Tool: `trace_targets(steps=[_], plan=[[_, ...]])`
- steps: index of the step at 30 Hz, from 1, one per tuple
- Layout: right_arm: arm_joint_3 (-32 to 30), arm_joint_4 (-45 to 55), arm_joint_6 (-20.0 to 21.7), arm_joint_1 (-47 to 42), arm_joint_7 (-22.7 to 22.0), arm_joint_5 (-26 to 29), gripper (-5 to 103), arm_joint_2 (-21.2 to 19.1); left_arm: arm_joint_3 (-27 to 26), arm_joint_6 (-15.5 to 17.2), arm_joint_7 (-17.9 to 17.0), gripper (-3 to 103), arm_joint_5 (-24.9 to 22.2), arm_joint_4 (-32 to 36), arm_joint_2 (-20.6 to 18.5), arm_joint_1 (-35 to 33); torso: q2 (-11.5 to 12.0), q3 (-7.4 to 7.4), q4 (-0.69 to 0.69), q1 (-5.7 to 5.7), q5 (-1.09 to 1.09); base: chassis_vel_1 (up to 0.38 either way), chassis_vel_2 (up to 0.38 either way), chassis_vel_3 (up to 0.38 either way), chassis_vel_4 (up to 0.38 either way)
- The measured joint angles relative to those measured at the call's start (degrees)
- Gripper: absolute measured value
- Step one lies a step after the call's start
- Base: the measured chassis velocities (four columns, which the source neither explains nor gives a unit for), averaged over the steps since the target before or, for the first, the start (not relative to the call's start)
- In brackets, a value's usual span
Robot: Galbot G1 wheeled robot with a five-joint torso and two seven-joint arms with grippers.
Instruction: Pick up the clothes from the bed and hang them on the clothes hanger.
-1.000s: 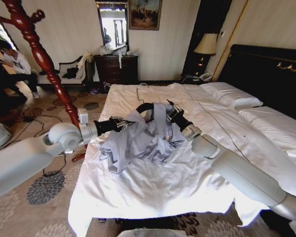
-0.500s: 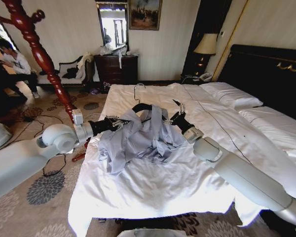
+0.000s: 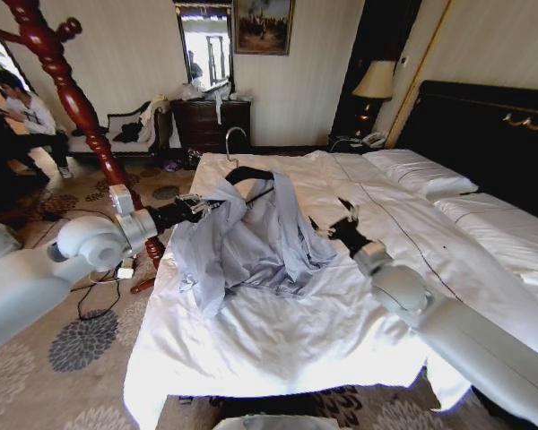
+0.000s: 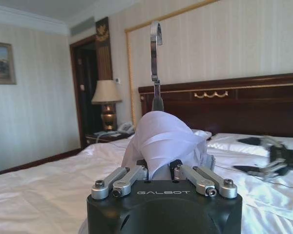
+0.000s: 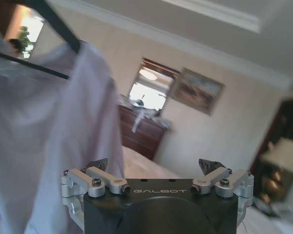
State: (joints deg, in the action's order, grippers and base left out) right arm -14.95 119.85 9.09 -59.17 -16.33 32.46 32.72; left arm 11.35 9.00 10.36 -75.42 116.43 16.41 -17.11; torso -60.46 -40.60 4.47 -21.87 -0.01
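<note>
Left gripper (image 3: 190, 208) clamped on one shoulder of the clothes hanger (image 3: 244, 174), jacket (image 3: 247, 237) draped over it, hem trailing on the bed (image 3: 278, 331) near its left edge. Right gripper (image 3: 343, 225) beside it, jaws apart, empty. Your risk: a one-sided hold may tip the hanger and shed the thin fabric.

Grey-blue clothes (image 3: 242, 242), white bed (image 3: 296, 331)

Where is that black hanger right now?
In the head view the hanger is left of centre above the bed, inside the jacket, held up by the left gripper.
</note>
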Motion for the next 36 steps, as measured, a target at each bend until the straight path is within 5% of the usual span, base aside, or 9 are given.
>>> trace_targets(steps=[8,11,17,21,24,28,30,36], plan=[[-9.98,2.44,1.34,-13.53,-3.29,6.11,100,7.76,-4.95,-0.69,-2.42,17,-0.50,0.73,-0.22,-3.05,0.00,0.00,0.00,0.00,0.02,0.000,0.000,0.000,0.000],[-11.52,2.56,0.89,-17.35,-2.48,3.79,100,10.75,-6.11,-0.72,-2.70,17,-0.71,0.98,-0.60,-3.71,0.00,-0.01,-0.03,-0.01,0.02,0.000,0.000,0.000,0.000],[-17.93,1.72,-4.31,-27.04,2.44,-10.09,100,18.68,-10.61,-0.94,-3.44,17,-1.05,2.40,-2.21,-8.70,0.00,0.00,-0.01,0.00,-0.01,0.000,0.000,0.000,0.000],[-20.16,2.90,-5.77,-30.59,3.62,-13.16,100,21.79,-11.40,-1.36,-3.93,17,-0.83,2.59,-2.90,-10.02,0.00,0.00,0.01,0.01,0.00,0.000,0.000,0.000,0.000],[-20.35,3.07,-5.91,-30.93,3.71,-13.48,100,22.04,-11.57,-1.48,-4.35,17,-0.92,2.62,-2.99,-9.99,0.00,0.00,0.01,0.01,0.00,0.000,0.000,0.000,0.000],[-20.36,3.11,-5.95,-30.94,3.76,-13.55,100,22.08,-12.96,0.04,-8.34,17,-2.99,2.94,-2.83,-9.45,0.00,-0.01,-0.01,-0.01,0.00,0.000,0.000,0.000,0.000],[-20.27,3.11,-5.96,-30.83,3.76,-13.55,100,22.01,-14.26,2.76,-12.98,17,-7.03,2.97,-2.67,-8.29,0.00,-0.01,-0.01,0.00,0.02,0.000,0.000,0.000,0.000],[-20.09,3.11,-5.96,-30.60,3.76,-13.48,100,21.89,-15.45,3.68,-16.20,17,-8.03,1.14,-1.38,-7.26,0.00,-0.01,-0.01,-0.01,0.00,0.000,0.000,0.000,0.000]])
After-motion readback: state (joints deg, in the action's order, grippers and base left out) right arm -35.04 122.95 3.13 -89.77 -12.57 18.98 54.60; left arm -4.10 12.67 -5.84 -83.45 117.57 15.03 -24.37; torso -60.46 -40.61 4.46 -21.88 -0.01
